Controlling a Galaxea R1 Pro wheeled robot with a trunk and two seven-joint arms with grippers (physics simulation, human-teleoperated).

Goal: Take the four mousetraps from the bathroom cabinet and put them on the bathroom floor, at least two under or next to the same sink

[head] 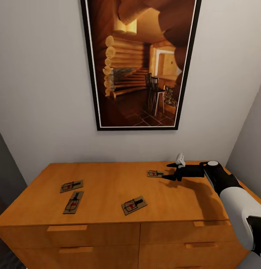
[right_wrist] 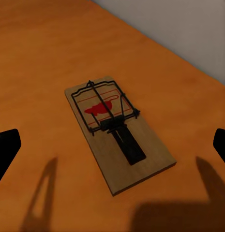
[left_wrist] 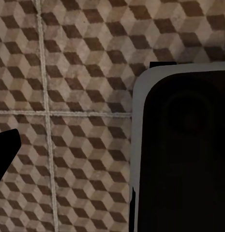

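My right claw (head: 168, 171) hangs with its jaws apart just beside the nearest mousetrap (head: 155, 173) on the cabinet (head: 108, 209) top, the trap's long side running ahead and aslant to the left between my fingertips.

You see four mousetraps flat on the cabinet (head: 108, 186) top: two (head: 71, 185) (head: 73, 202) near its left end, one (head: 134, 205) near the front edge, one (head: 155, 173) toward the back right.
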